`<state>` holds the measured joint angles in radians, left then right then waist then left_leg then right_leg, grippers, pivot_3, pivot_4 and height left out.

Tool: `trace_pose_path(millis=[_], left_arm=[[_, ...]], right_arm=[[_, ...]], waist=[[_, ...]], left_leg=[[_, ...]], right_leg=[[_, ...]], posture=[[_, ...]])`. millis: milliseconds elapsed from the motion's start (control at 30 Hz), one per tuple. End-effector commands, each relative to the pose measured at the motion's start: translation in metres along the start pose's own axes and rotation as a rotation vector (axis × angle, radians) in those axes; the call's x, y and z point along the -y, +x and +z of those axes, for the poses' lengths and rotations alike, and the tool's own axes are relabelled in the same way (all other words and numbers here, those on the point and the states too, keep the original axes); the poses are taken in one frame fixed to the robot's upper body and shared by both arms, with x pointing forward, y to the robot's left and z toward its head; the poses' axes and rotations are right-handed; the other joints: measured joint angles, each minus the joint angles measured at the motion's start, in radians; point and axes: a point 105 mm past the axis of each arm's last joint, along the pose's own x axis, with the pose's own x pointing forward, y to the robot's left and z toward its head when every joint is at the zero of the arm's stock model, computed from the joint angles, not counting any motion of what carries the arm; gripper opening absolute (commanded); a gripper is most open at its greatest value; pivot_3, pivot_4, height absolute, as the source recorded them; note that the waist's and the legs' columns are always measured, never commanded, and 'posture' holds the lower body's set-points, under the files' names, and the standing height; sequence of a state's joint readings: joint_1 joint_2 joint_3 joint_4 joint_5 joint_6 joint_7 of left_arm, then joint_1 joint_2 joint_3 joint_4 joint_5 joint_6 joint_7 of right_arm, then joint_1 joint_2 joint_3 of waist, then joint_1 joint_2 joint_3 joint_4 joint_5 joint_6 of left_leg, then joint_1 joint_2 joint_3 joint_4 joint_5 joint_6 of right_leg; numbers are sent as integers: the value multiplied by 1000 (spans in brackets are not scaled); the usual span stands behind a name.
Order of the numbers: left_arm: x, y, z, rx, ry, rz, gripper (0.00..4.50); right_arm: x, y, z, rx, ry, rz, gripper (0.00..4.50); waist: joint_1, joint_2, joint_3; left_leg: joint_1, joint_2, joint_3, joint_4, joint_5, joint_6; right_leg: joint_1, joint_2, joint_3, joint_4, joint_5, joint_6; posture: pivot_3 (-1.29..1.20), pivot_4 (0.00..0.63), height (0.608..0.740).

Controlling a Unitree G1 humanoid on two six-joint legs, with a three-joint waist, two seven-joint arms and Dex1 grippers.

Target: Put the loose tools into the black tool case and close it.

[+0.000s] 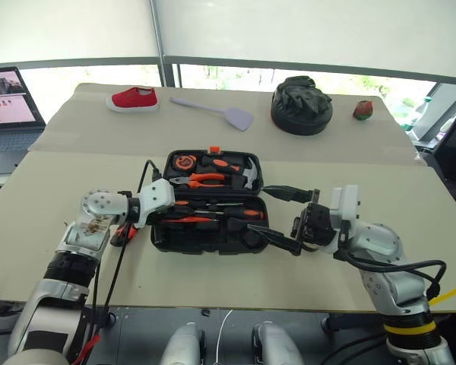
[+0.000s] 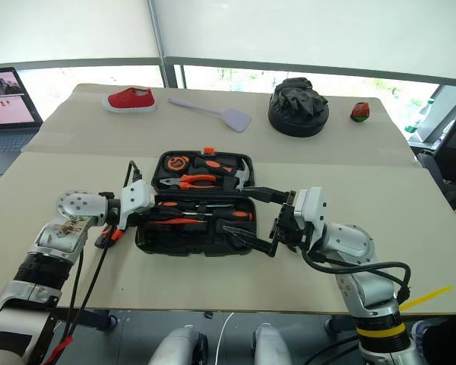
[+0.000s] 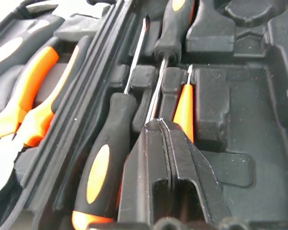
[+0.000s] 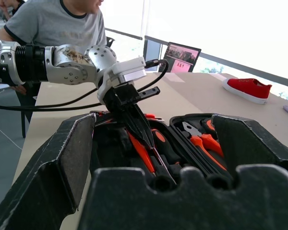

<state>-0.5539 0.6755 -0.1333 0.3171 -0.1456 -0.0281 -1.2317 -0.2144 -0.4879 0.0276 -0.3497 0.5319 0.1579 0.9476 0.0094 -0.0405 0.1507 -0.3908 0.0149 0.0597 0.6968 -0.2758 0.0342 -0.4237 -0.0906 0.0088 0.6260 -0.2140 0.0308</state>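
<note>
The black tool case (image 1: pixel 247 242) lies open mid-table, its lid half away from me. Pliers (image 1: pixel 206 180) and a tape measure (image 1: pixel 185 162) sit in the lid half. Orange and black screwdrivers (image 3: pixel 105 163) lie in the slots of the near half. My left gripper (image 3: pixel 159 123) is shut and reaches into the near half from the case's left end. Its tips meet over a thin screwdriver shaft (image 3: pixel 156 91); whether they pinch it is unclear. My right gripper (image 1: pixel 276 217) stands wide open at the case's right end, one finger on each side of the near half's corner.
At the table's far side lie a red shoe (image 1: pixel 133 99), a lilac spatula (image 1: pixel 220 112), a black fabric lump (image 1: pixel 302 105) and a small red object (image 1: pixel 362 110). A laptop (image 1: pixel 7 99) stands off the left edge. A person (image 4: pixel 62 21) sits beyond the left side.
</note>
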Motion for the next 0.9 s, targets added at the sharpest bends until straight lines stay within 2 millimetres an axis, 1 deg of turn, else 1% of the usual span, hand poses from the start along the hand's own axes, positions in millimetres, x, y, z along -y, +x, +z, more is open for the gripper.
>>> trace_pose_path(millis=[33,233,367,500,733,800,900], left_arm=[[-5,-9,14,18,65,4,40],[-4,-7,7,-18,40,1,40],[13,-2,-3,-52,5,-74,40],[16,-1,-9,-68,-12,-69,40],[14,-2,3,0,21,-51,40],[17,-3,8,33,35,-79,40],[25,-5,6,9,56,-131,40]], right_arm=[[-2,2,12,38,-47,3,4500],[-3,2,11,40,-45,3,4500],[-3,2,11,39,-46,0,4500],[-3,1,11,37,-46,-2,4500],[-3,1,10,38,-45,-2,4500],[-3,2,10,39,-45,0,4500],[-2,2,11,40,-45,2,4500]], waist=[[0,0,0],[0,0,0],[0,0,0],[0,0,0],[0,0,0],[0,0,0],[0,0,0]], left_leg=[[0,0,0,0,0,0],[0,0,0,0,0,0],[0,0,0,0,0,0],[0,0,0,0,0,0],[1,0,0,0,0,0],[1,0,0,0,0,0],[0,0,0,0,0,0]], right_leg=[[0,0,0,0,0,0],[0,0,0,0,0,0],[0,0,0,0,0,0],[0,0,0,0,0,0],[0,0,0,0,0,0],[0,0,0,0,0,0],[0,0,0,0,0,0]], posture=[[0,150,740],[0,150,740],[0,150,740],[0,150,740],[0,150,740],[0,150,740],[0,150,740]])
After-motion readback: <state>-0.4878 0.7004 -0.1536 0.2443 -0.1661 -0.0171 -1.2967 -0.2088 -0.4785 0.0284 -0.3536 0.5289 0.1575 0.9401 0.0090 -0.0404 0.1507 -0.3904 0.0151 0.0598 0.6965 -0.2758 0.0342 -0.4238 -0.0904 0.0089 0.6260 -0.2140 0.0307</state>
